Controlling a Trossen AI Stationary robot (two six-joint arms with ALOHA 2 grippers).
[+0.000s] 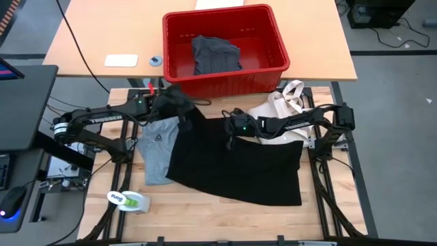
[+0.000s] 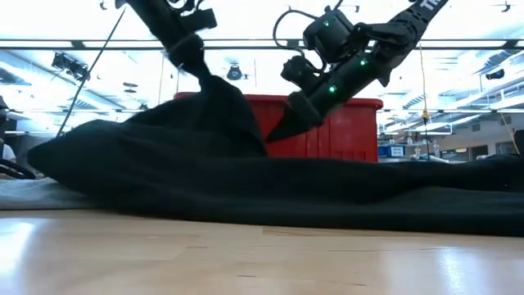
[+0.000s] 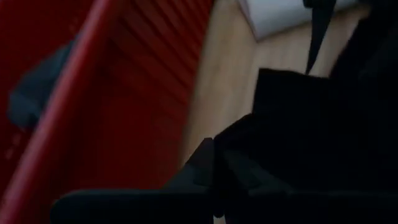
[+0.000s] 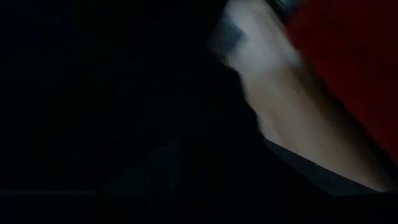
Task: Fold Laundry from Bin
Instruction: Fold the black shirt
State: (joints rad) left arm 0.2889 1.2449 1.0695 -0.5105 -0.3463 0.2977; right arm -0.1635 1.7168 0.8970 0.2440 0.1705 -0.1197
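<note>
Here, left gripper [image 1: 166, 102] clamped on black garment [image 1: 235, 160] (lifted corner) near the bin [image 1: 225, 48]; right gripper [image 1: 231, 133] parted over the garment's far edge, mid-table [image 1: 205, 212].

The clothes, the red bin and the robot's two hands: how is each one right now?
black garment: spread on the table, one corner lifted.
grey T-shirt: flat, partly under the black one.
red bin: upright, dark cloth inside.
left gripper: shut on the black garment.
right gripper: over the black garment.
</note>
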